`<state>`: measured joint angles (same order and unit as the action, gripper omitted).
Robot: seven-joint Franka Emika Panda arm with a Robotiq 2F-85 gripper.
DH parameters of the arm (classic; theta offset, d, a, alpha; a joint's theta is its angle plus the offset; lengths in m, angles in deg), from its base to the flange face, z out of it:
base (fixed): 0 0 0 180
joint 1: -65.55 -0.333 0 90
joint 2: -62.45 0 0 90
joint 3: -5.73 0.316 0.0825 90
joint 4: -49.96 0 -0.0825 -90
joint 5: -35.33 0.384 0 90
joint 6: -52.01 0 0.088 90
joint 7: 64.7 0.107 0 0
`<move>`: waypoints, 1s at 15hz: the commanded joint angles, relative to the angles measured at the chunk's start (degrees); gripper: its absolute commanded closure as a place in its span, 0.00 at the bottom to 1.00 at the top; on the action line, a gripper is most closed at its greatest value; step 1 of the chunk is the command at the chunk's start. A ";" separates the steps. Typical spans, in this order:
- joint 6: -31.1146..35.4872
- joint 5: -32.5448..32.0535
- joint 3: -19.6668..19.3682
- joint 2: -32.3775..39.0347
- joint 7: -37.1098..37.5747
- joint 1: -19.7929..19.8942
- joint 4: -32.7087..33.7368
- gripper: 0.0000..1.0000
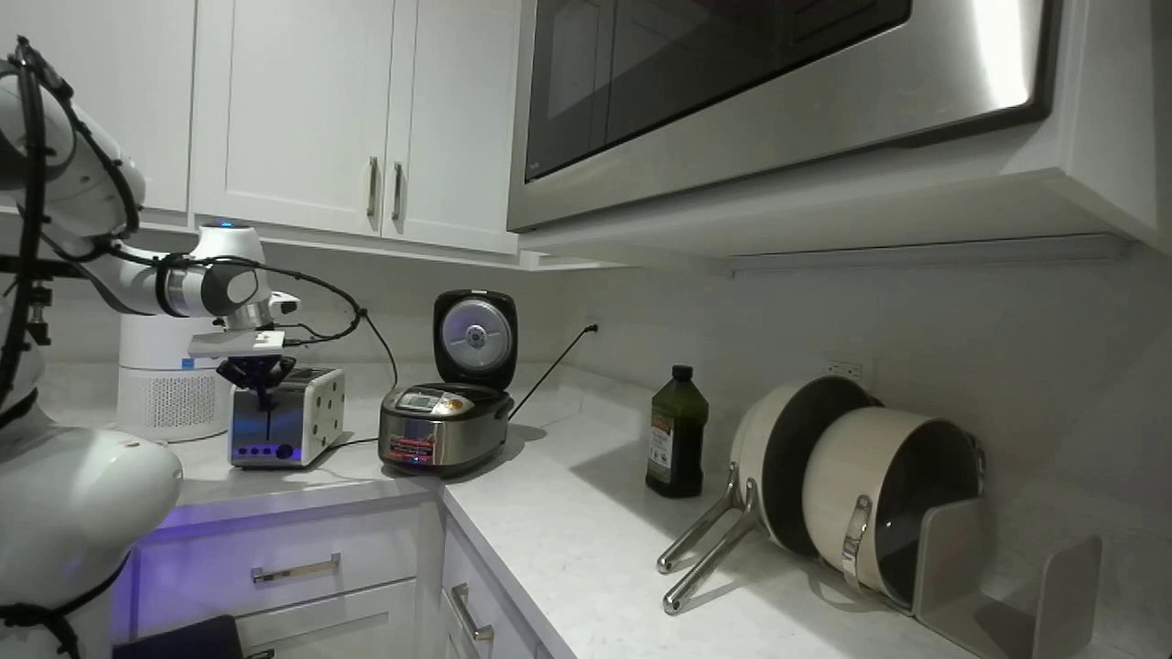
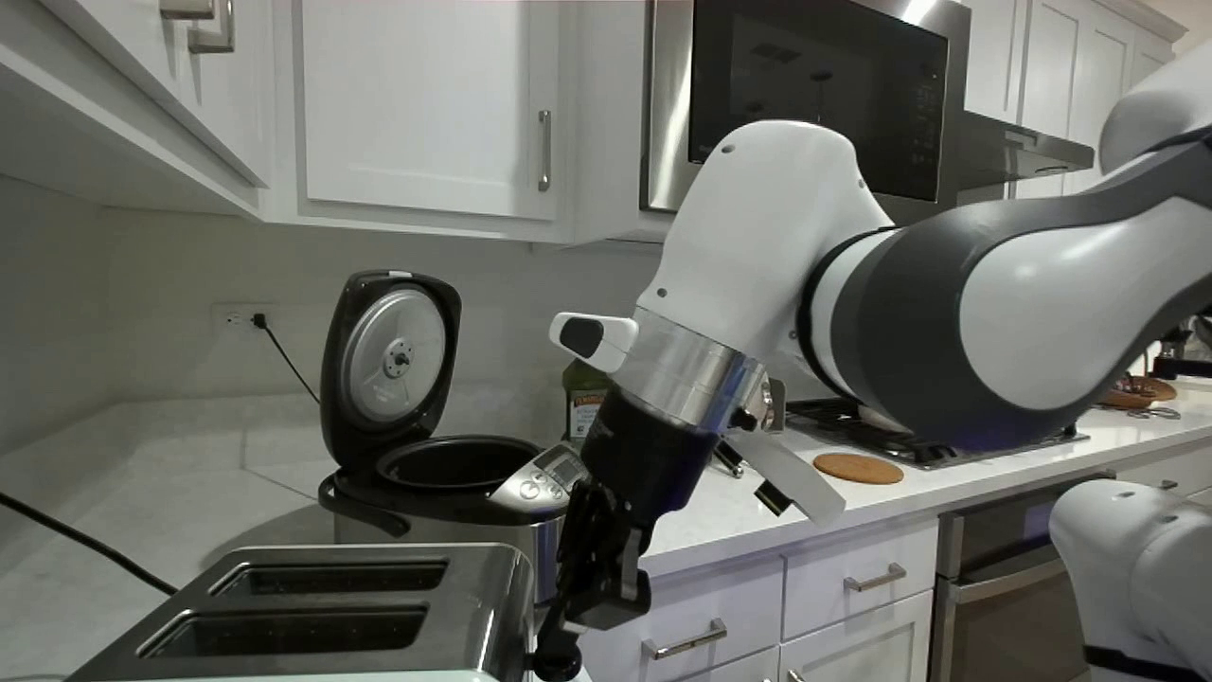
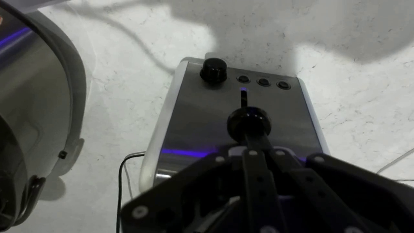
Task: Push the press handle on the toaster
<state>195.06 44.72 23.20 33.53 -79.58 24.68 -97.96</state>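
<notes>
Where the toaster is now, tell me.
In an exterior view, the toaster stands on the counter at picture left, between the white cylindrical appliance and the open-lidded cooker, with the gripper at the toaster's front.

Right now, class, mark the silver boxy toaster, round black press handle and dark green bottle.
Silver toaster [image 3: 200,119], wrist view: front panel.
Black press handle [image 3: 240,119], wrist view: knob's face.
Green bottle [image 1: 685,437], in an exterior view: body.

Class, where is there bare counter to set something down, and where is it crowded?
Bare counter lies between the rice cooker, dark bottle, pan handles and its front edge. Around the toaster it is crowded: rice cooker beside it, cord in that gap, white cylinder nearby, tool at its front.
</notes>
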 commanded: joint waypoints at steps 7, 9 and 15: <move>0.96 -2.45 1.24 4.70 2.63 1.17 1.23 1.00; 1.01 -3.00 1.39 5.47 2.84 1.22 1.14 1.00; 1.05 -3.76 1.39 7.66 2.87 1.43 0.99 1.00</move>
<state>195.58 42.54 23.51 38.54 -78.80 24.83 -97.62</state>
